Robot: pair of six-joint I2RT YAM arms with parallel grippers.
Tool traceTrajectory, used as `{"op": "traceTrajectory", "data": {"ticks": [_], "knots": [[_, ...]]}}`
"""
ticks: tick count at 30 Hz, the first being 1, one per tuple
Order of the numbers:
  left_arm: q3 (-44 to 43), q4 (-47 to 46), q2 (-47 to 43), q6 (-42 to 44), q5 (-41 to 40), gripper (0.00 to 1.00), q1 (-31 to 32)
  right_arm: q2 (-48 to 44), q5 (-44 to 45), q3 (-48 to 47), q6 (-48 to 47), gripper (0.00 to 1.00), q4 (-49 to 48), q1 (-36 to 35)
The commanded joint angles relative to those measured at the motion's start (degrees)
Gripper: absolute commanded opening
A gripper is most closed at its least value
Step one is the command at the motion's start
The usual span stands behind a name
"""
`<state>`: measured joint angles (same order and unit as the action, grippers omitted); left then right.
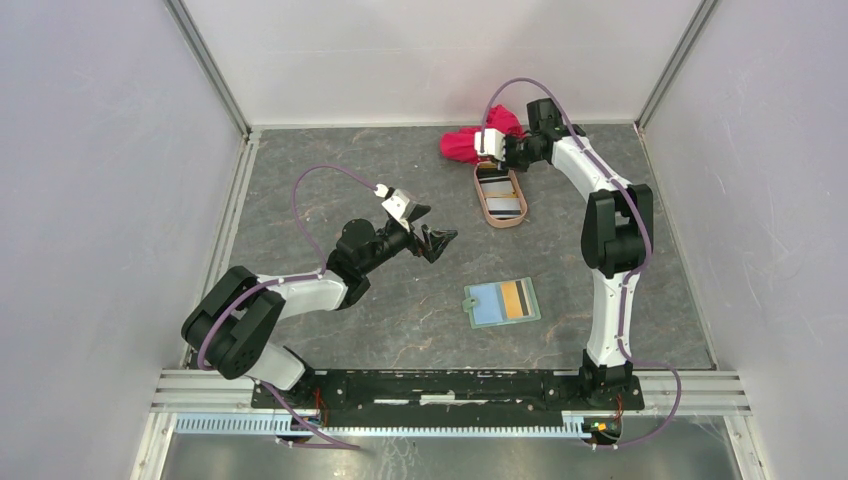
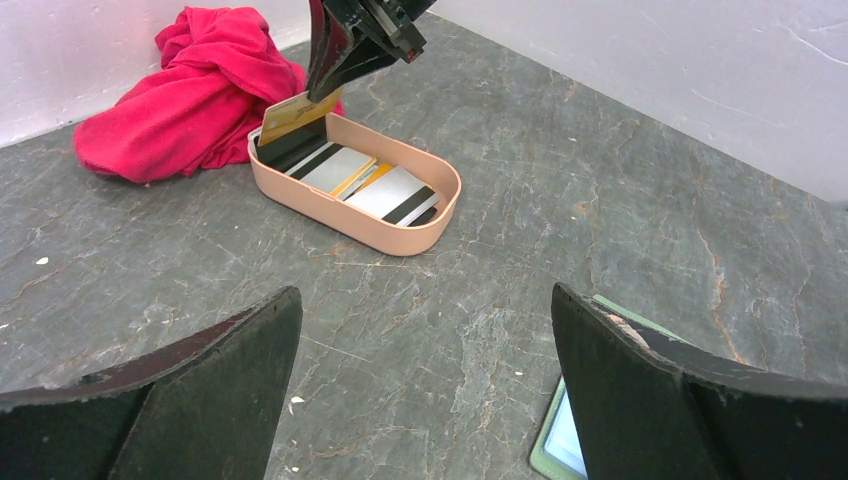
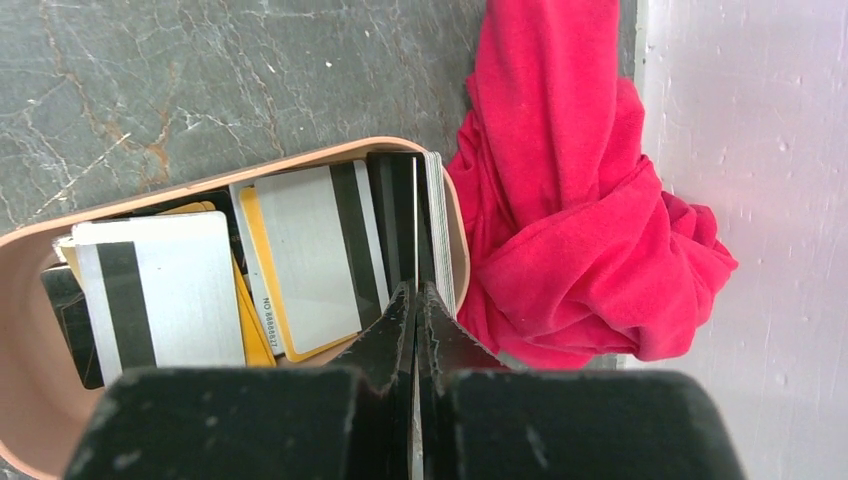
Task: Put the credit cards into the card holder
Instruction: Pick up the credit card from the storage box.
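Right pincer point(image 2: 320, 92) is shown closed on the upper edge of an orange-yellow credit card point(image 2: 296, 116), which is held tilted at the far end of the pinkish-tan oval tray point(image 2: 400, 245), beside a red cloth point(image 2: 190, 95). Further credit cards point(image 2: 385, 195) are seen lying in the tray. Left pincer point(image 1: 440, 243) is spread wide and empty above the worktop point(image 1: 330, 190). The card holder point(image 1: 502, 302) is laid open on the worktop, well apart from the tray.
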<state>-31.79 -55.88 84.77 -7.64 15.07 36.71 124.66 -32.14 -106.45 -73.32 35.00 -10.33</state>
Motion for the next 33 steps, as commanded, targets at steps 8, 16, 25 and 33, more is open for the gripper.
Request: {"op": "traceTrajectory", "data": {"ticks": [8, 16, 25, 33], "knots": [[0.24, -3.27, -0.57, 0.92, -0.30, 1.00, -0.32, -3.59, -3.20, 0.62, -4.27, 0.00, 5.60, 0.25], [0.56, -3.81, -0.85, 0.41, -0.14, 1.00, -0.32, -8.35, -5.98, 1.66, -0.27, 0.00, 9.35, 0.34], [1.82, -4.51, -5.30, -19.23, 7.86, 1.00, -2.16, -32.56, -23.75, 25.50, 19.87, 0.00, 8.21, 2.45], [10.86, -18.60, -9.54, -45.28, 12.61, 0.96, -1.02, -56.12, -35.34, 61.02, 76.61, 0.00, -40.14, 5.29]]}}
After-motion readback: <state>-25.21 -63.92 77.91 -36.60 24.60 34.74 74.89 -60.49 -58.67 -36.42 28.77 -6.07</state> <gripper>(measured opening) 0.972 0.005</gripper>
